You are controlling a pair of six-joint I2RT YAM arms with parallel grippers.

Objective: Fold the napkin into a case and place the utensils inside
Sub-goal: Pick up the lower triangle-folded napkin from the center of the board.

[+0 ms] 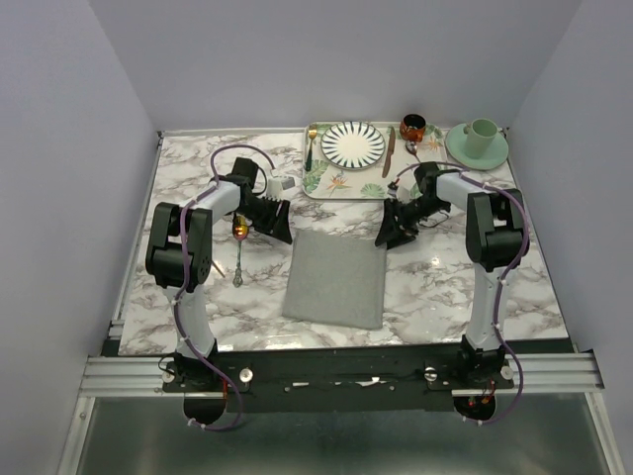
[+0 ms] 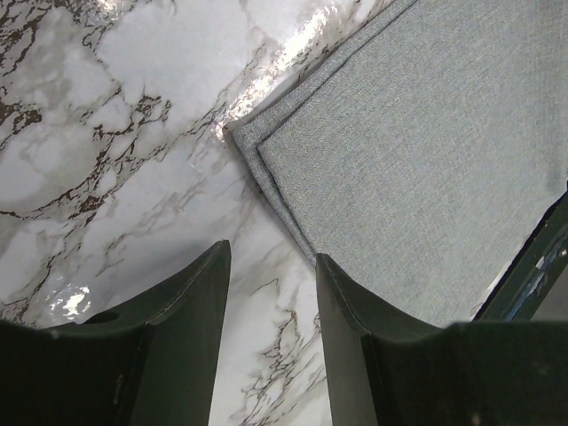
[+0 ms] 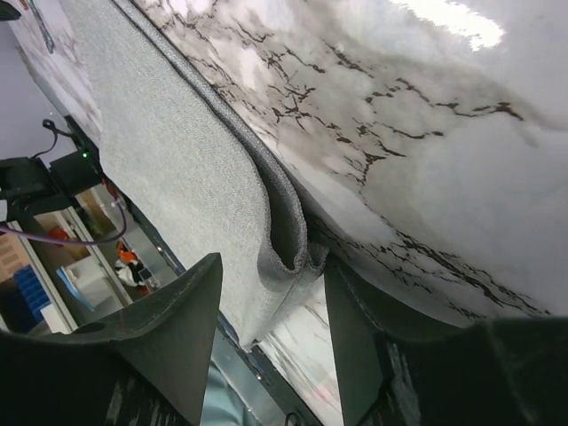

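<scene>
Napkin [image 1: 334, 277] is lying flat at table [image 1: 445, 287] ctr. L gripper [image 1: 284, 234] is sitting at its far-left corner, R gripper [image 1: 385, 238] at far-right. Spoon [image 1: 238, 255] is lying left of napkin.

The top view looks down from behind on the whole tabletop [image 1: 445, 287]. Both wrist views sit close over corners of the napkin [image 1: 336, 277].

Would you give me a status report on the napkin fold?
Left gripper open, empty, just short of napkin corner. Right gripper open, astride folded corner. Spoon left of napkin, clear.
</scene>
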